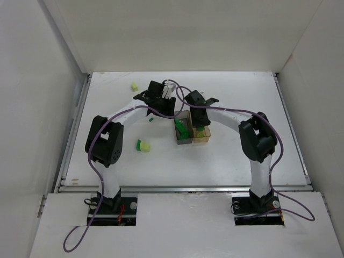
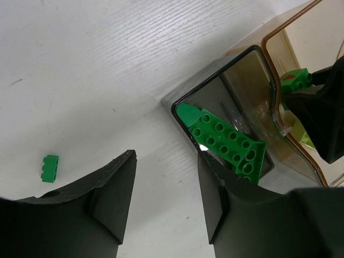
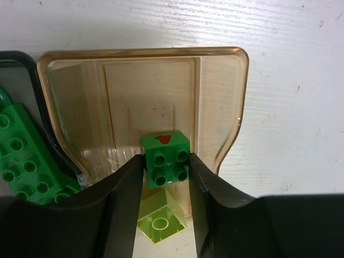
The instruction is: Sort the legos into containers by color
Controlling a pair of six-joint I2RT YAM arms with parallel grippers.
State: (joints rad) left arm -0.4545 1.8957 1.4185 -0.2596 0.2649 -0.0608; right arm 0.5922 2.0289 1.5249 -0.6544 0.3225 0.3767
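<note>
My right gripper (image 3: 166, 164) is shut on a dark green two-by-two brick (image 3: 167, 156) with a red mark and holds it over the amber box (image 3: 145, 54). A pale yellow-green brick (image 3: 161, 219) lies below it. The grey box (image 2: 226, 64) beside it holds a dark green studded plate (image 2: 231, 144). My left gripper (image 2: 166, 180) is open and empty above bare table, just left of the grey box. A small dark green brick (image 2: 50, 168) lies on the table to its left. In the top view both grippers, left (image 1: 164, 105) and right (image 1: 200, 119), are at the boxes (image 1: 184, 141).
Loose on the table in the top view are a pale yellow brick (image 1: 134, 85) at the far left, a tiny green brick (image 1: 151, 120), and a green and yellow pair (image 1: 142, 145) near the left arm. White walls enclose the table.
</note>
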